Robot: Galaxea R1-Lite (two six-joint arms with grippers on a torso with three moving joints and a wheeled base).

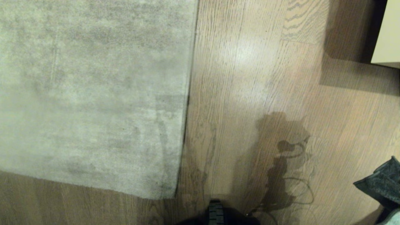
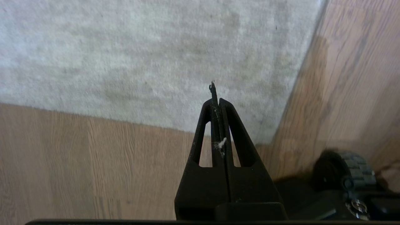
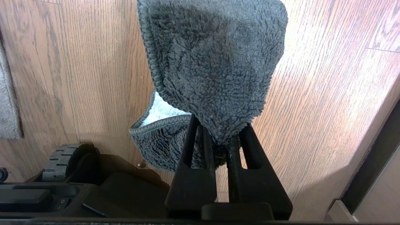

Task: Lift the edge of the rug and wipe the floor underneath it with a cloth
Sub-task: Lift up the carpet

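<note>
A pale grey-beige rug [image 1: 90, 93] lies flat on the wooden floor [image 1: 250, 78], filling the left of the head view. Its straight rug edge [image 1: 189, 103] runs down to a near corner [image 1: 175, 195]. My left gripper [image 2: 217, 101] hangs above that corner, shut with nothing between its fingers, only a bit of white fluff stuck to them. My right gripper [image 3: 217, 137] is shut on the dark grey-green cloth [image 3: 215, 65], which hangs from its jaws above the bare planks. The cloth [image 1: 382, 184] shows at the right edge of the head view.
My base's dark front with a ribbed wheel [image 1: 216, 212] sits at the bottom of the head view, and its shadow with cables falls on the planks. A cream piece of furniture [image 1: 387, 34] stands at the far right with a dark shadow beside it.
</note>
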